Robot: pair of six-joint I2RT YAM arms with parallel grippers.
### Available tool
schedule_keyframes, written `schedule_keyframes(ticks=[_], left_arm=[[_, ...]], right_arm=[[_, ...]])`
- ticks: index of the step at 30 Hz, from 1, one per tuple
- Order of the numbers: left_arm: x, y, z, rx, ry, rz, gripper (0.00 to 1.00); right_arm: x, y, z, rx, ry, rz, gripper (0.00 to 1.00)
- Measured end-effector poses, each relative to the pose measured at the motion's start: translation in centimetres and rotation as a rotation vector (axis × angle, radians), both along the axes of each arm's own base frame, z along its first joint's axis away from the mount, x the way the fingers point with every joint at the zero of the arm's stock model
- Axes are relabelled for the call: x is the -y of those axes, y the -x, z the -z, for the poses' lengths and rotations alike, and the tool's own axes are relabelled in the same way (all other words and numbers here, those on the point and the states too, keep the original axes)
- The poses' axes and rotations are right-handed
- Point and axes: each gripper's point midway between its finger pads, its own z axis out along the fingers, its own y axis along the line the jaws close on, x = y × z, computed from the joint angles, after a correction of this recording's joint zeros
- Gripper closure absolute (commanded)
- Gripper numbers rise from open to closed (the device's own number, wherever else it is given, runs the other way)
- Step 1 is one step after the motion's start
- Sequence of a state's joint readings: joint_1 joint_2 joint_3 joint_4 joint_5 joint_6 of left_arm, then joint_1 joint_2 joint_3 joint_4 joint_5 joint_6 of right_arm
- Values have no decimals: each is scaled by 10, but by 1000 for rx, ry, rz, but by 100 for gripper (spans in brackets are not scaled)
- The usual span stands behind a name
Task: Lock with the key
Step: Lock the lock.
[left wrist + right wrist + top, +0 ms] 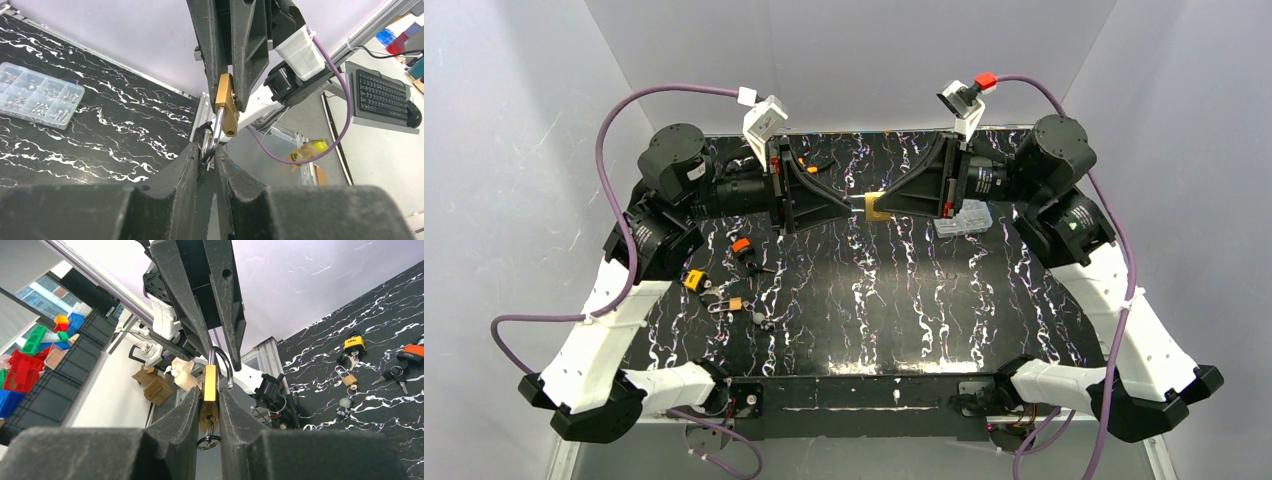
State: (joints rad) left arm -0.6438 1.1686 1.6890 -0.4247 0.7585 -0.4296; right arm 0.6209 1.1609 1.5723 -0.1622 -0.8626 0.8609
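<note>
The left pincer [210,152] is clamped on the silver steel shackle [217,127] of the brass-coloured rectangular padlock [227,102]. The right pincer [210,390] is closed around that padlock's body. The lock therefore hangs in the air between the two arms, in the upper middle of the top view, above the black white-veined tabletop [904,300].

A small key with a wire ring [209,441] sticks out of the body's lower end. The step in hand appears to be closing the lock, since the shackle's free leg seems to stand beside the body rather than in it, though fingers partly hide it. The next move probably calls for lining that leg up with its hole and pressing shackle and body together. After that a pincer must let go to turn the key, which sits tight against the right fingers.

Only the right wrist view shows the key. In the left wrist view that end of the body is buried between the right fingers, but the hold on the shackle is plainest there. The top view reduces the lock to a brass fleck. It does show an orange-capped padlock [742,246] lying left of centre and a clear plastic compartment box [962,222] under the right arm.
</note>
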Motion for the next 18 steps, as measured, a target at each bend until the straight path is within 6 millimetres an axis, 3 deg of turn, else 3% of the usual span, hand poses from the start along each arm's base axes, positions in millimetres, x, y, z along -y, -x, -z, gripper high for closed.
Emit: schedule_keyframes(ticks=[10,18], left_arm=[[0,0,0,-29,4,-11,79],[0,0,-1,-35,6,-11,88]], right_arm=[[1,-1,5,11,6,5,99],[0,-2,7,11,9,6,99]])
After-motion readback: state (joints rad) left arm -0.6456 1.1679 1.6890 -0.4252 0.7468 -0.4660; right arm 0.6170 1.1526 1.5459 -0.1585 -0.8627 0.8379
